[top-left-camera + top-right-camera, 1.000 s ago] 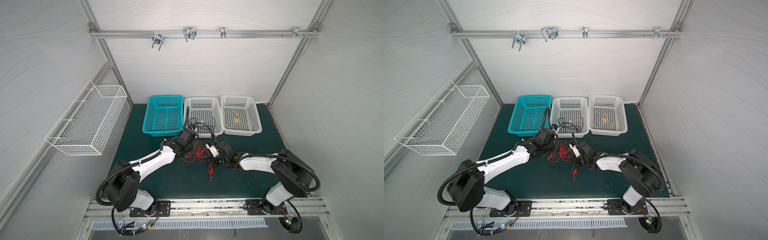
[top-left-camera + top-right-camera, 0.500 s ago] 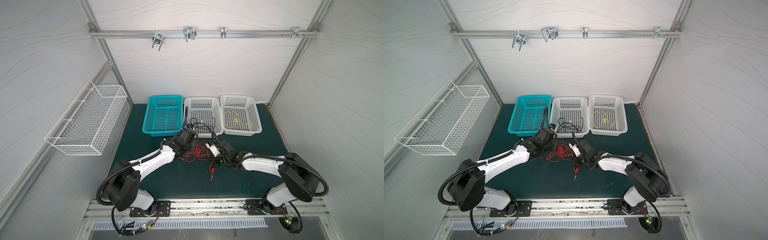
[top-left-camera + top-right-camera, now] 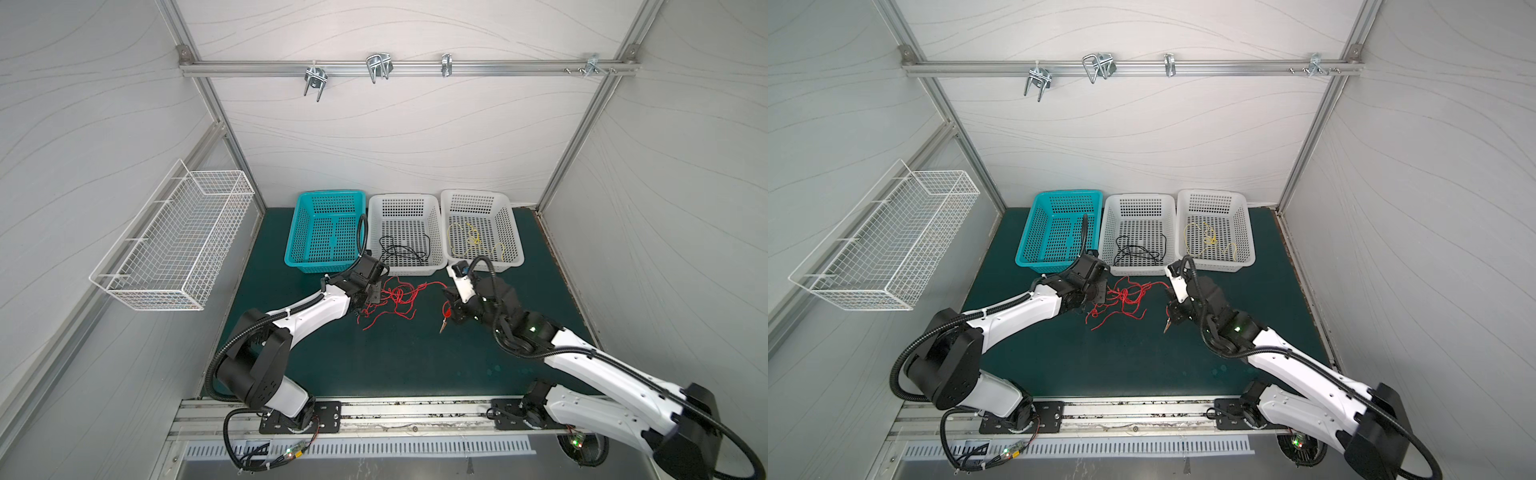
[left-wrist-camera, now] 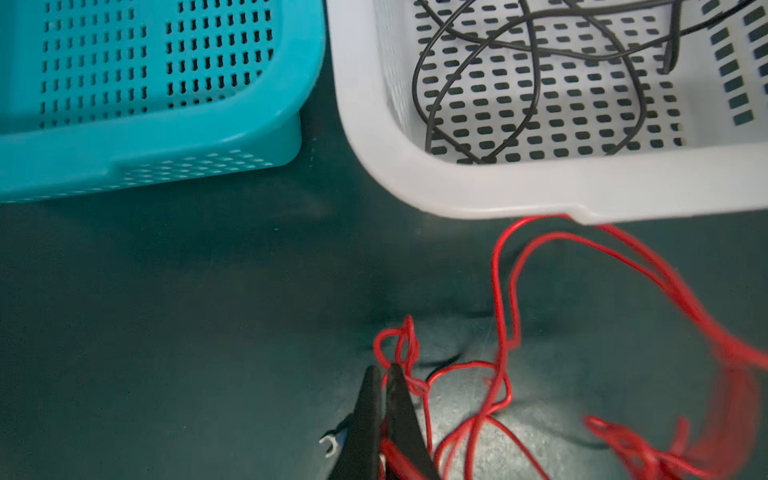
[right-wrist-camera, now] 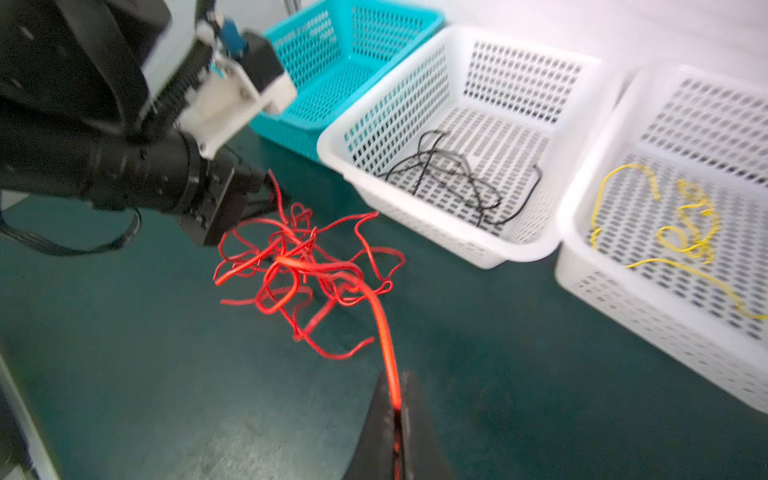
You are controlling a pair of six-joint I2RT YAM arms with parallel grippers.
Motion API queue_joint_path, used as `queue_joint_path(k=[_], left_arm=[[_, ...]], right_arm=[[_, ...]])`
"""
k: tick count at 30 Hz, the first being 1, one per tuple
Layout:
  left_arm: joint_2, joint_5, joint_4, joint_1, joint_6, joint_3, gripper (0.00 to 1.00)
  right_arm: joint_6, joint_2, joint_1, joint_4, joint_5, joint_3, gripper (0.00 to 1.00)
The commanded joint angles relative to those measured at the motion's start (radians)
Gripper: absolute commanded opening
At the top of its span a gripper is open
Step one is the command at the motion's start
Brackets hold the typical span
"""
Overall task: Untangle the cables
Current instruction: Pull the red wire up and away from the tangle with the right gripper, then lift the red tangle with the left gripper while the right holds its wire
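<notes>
Bright even light, wrist cams blurry, top-view edges warped

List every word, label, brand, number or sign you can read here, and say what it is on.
None: no view shows readable text.
The teal basket, middle white basket, end white basket and wire rack bear no visible label.
The red cable shows no tag.
The left arm and right arm show no lettering; anything on the black base plates is too small to tell.

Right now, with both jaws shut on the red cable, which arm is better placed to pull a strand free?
Right, probably. The right jaws hold one strand running straight out of the red cable tangle; the left jaws pinch at the knot itself, better as anchor.
</notes>
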Motion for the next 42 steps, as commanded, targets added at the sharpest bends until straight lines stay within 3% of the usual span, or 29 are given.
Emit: queue_joint_path(k=[1, 18, 26, 28, 32, 35, 42], left_arm=[[0.02, -0.049, -0.034, 0.007, -0.023, 0.042, 0.0], [0.051, -0.073, -0.009, 0.012, -0.019, -0.003, 0.0], [-0.008, 0.066, 0.082, 0.012, 0.04, -0.047, 0.01], [-0.031, 0.088, 0.095, 0.012, 0.055, -0.049, 0.17], [-0.072, 0.118, 0.105, 0.012, 0.079, -0.052, 0.4], [-0.109, 0.132, 0.113, 0.011, 0.087, -0.061, 0.49], [-0.21, 0.169, 0.119, 0.012, 0.113, -0.06, 0.55]], right_arm=[[-0.036, -0.086, -0.011, -0.011, 0.111, 0.031, 0.0], [-0.095, -0.131, -0.009, 0.14, 0.058, 0.22, 0.0], [-0.153, -0.043, -0.006, 0.112, -0.097, 0.338, 0.0], [-0.168, -0.009, 0.002, 0.1, -0.121, 0.36, 0.0], [-0.179, 0.024, 0.002, 0.098, -0.139, 0.379, 0.0], [-0.191, 0.045, 0.002, 0.078, -0.119, 0.391, 0.0], [-0.211, 0.095, 0.002, 0.028, -0.1, 0.411, 0.0]])
